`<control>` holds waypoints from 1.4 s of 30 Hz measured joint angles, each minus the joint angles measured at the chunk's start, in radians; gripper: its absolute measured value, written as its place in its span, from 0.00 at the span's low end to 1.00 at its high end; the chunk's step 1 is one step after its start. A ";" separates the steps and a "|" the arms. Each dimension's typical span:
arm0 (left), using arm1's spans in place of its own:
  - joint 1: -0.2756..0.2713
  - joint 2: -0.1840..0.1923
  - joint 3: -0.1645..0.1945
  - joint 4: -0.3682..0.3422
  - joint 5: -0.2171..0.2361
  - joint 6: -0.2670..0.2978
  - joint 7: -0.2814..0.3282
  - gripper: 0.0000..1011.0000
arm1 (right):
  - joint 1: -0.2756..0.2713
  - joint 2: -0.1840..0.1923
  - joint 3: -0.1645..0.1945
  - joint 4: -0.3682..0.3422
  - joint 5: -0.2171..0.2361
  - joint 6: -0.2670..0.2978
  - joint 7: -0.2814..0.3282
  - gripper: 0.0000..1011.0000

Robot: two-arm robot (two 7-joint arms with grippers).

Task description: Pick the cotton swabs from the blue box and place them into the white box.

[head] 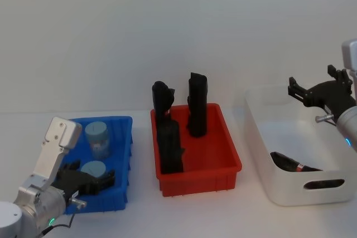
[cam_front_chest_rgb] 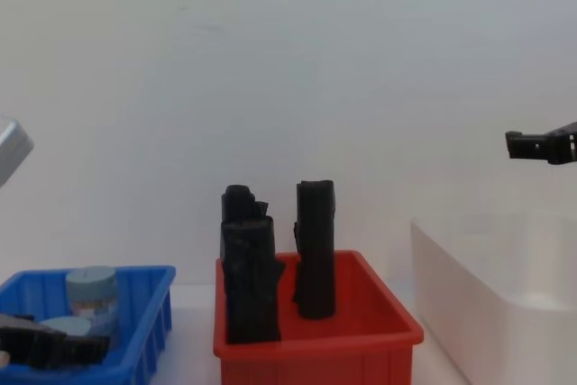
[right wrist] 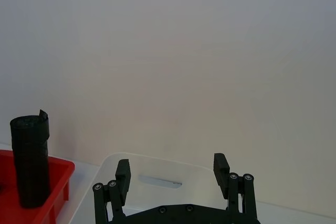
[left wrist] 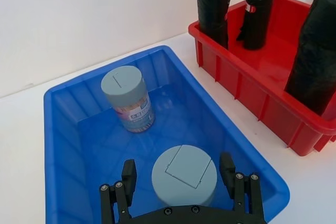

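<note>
Black-fingered left gripper (left wrist: 178, 174) sits low at the near end of the low, rimmed bright-blue plastic box (left wrist: 63, 145). Its fingers (left wrist: 129, 174) are spread to either side of the near jar (left wrist: 184, 182) of cotton swabs, a small clear plastic cylinder with a pale grey-blue lid. They flank the lid without visibly pressing it, so I judge the grasp not yet made.

Farther in the same box stands the far jar (left wrist: 128, 95), upright near the back wall. It has the same lid, a printed label and pale swabs showing through its side.

Just beside the blue box is a red plastic bin (head: 215, 157) holding tall black rolls (head: 197, 107). Beyond that is the larger, plain white plastic box (head: 262, 137).

A dark object (head: 290, 163) lies on the white box's floor. No jar shows there, though its near wall hides part of the floor.

Above that box hovers the right gripper (head: 295, 90), fingers apart and holding nothing.

By this reading no jar is across yet: both wait in the blue box, and the first pick is at hand.
</note>
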 joint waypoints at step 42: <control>0.011 0.004 -0.011 -0.021 0.007 0.007 0.032 0.66 | 0.000 0.000 0.000 0.000 0.000 0.000 0.000 0.99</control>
